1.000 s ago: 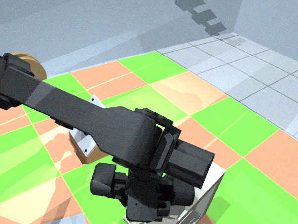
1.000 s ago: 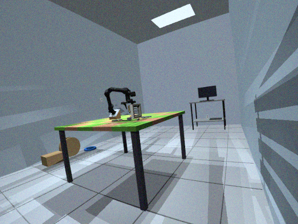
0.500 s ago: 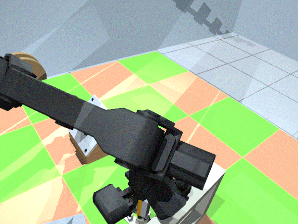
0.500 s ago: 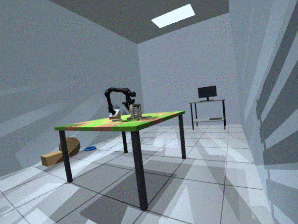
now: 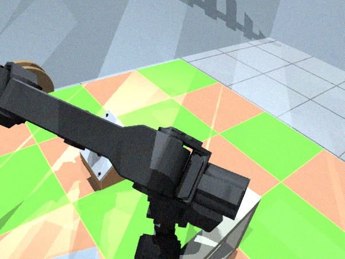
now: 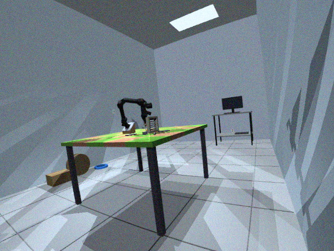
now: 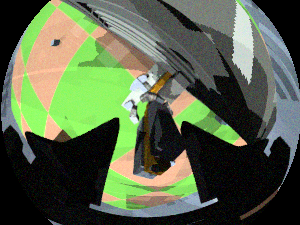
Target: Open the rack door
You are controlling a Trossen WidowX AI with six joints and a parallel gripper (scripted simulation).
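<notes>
My gripper [image 7: 150, 124] [image 6: 145, 124] is open and points down beside the rack. In the wrist view the handle [image 7: 147, 149], grey and dark with an orange stripe, shows between the spread fingers. The fingers do not grip it; contact with a finger cannot be told. White latch pieces [image 7: 134, 97] and an orange bar [image 7: 161, 85] show just past it. The grey rack frame [image 6: 148, 125] [image 7: 255, 94] [image 5: 251, 200] stands upright close to the gripper, its pale top partly behind the arm. The arm hides the handle in the top view. The door's angle cannot be told.
A wooden wedge with a white screwed plate [image 5: 100, 166] [image 6: 128, 127] stands under the forearm. A small block [image 6: 145, 132] and a flat dark bar [image 6: 131, 135] lie near the rack. A small dark piece [image 7: 55, 42] lies on the checkered table [image 6: 111, 140] [image 5: 275, 152].
</notes>
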